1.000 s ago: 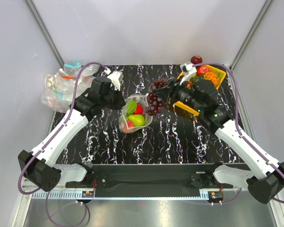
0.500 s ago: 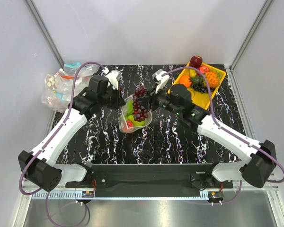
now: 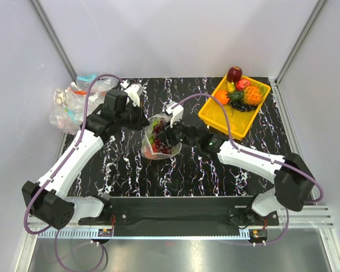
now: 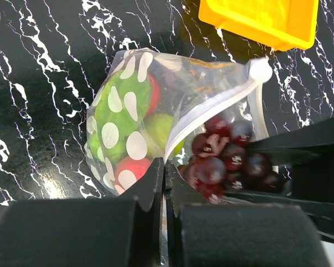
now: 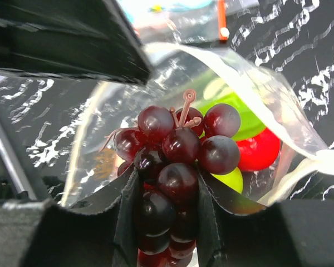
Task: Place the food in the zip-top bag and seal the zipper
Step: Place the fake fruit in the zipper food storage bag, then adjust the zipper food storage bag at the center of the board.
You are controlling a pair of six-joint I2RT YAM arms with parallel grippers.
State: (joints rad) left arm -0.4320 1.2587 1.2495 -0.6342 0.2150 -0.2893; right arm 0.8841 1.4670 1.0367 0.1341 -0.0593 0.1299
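Observation:
The zip-top bag (image 3: 153,152) lies at mid-table; it is clear, with white ovals printed on one side (image 4: 122,105). It holds green (image 5: 242,119) and red (image 5: 260,151) toy fruits. Its pale zipper (image 4: 206,108) runs along the open mouth. My left gripper (image 3: 144,120) (image 4: 165,167) is shut on the bag's mouth edge and holds it open. My right gripper (image 3: 165,141) (image 5: 167,183) is shut on a bunch of dark red grapes (image 5: 178,150) and holds it inside the bag's mouth (image 4: 222,156).
A yellow tray (image 3: 215,119) at the back right holds an apple (image 3: 234,73), a pineapple (image 3: 253,94), an orange (image 3: 221,97) and dark grapes (image 3: 242,103). A pile of other clear bags (image 3: 73,102) lies at the back left.
My right arm carried the grapes left from beside the tray and lowered them into the bag's mouth. My left gripper has stayed on the bag's edge.

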